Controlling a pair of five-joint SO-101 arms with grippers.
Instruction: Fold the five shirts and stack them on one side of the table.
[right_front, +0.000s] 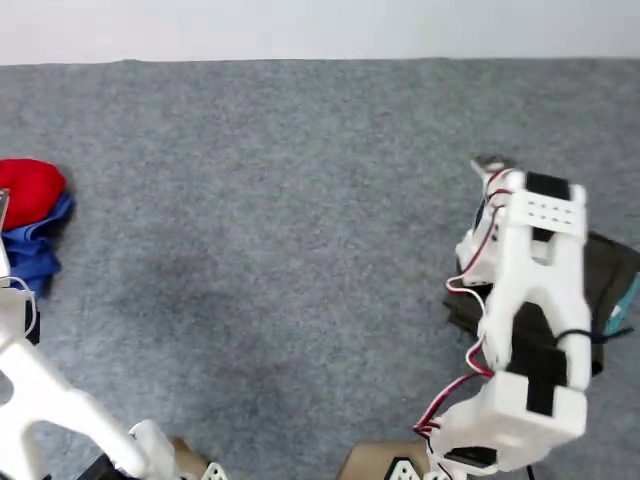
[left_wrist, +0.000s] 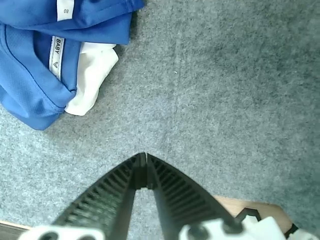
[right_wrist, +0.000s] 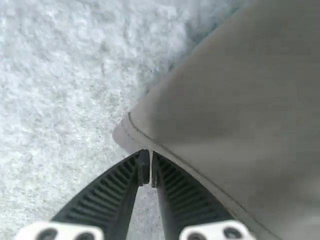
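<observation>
A dark grey shirt (right_front: 612, 262) lies at the table's right edge, partly under the right arm, with a teal piece (right_front: 622, 305) showing at its side. My right gripper (right_wrist: 150, 167) is shut at a corner of that shirt (right_wrist: 235, 120), its tips over the hem. In the high view the right gripper (right_front: 489, 172) is at the far end of its arm. A red shirt (right_front: 28, 188) and a blue shirt (right_front: 35, 245) are bunched at the left edge. My left gripper (left_wrist: 146, 171) hangs shut and holds nothing, a short way from the blue shirt (left_wrist: 35, 75) and a white shirt (left_wrist: 92, 75).
Grey carpet (right_front: 280, 220) covers the table, bare across the middle. The arm bases and brown mounts (right_front: 375, 465) stand at the near edge. A pale wall (right_front: 320, 25) runs along the far edge.
</observation>
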